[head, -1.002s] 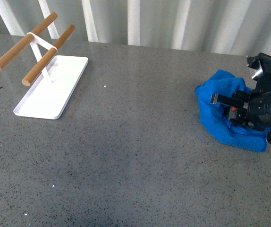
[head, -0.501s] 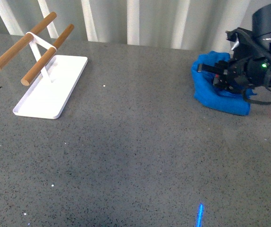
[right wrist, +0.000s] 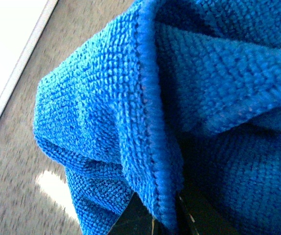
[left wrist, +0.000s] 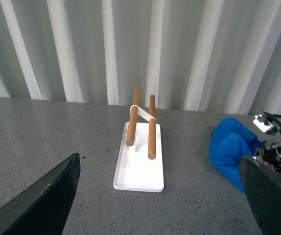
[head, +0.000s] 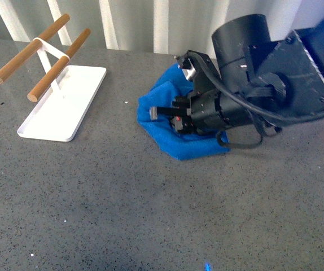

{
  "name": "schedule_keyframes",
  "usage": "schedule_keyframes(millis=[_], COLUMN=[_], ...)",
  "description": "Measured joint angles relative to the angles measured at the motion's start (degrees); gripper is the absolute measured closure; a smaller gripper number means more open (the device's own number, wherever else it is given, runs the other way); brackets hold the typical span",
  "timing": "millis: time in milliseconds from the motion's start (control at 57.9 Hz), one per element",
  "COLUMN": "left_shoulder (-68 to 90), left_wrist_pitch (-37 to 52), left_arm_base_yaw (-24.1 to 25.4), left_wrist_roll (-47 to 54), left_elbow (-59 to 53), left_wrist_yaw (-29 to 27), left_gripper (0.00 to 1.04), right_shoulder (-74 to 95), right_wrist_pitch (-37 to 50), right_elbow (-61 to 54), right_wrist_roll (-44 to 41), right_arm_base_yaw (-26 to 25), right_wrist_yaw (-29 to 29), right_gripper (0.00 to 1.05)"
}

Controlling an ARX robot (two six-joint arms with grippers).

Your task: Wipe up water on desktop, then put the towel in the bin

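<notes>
The blue towel lies bunched on the dark-grey speckled desktop, right of centre and a little right of the white tray. My right gripper reaches in from the right, low over the desktop, shut on the towel. Its wrist view is filled with towel folds, an edge pinched in the right gripper. My left gripper hangs open above the desktop, nothing between its fingers; towel shows to its right. The bin is out of view. I cannot make out any water.
A white tray with a stand carrying two wooden rods sits at the back left; it also shows as the tray in the left wrist view. A ribbed white wall closes the far edge. The bulky right arm covers the back right.
The right gripper has swept the towel leftward across the desktop, from the far right edge to just right of the tray. The tray has stayed put.
</notes>
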Motion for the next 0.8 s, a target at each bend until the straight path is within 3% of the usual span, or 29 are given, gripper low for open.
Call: schedule_keyframes(millis=[363,795], left_shoulder=[0.0,0.0], left_wrist_pitch=[0.0,0.0], left_arm_base_yaw=[0.0,0.0], left_wrist_roll=[0.0,0.0], left_elbow=[0.0,0.0], left_wrist_yaw=[0.0,0.0], left_gripper=[0.07,0.07], right_shoulder=[-17.8,-30.8], right_wrist_pitch=[5.4,-0.7], right_elbow=[-26.5,-29.2], right_wrist_roll=[-5.4,-12.2], right_arm_base_yaw=[-10.1,-25.6], right_wrist_yaw=[-3.6,-6.6], right_gripper=[1.02,1.02])
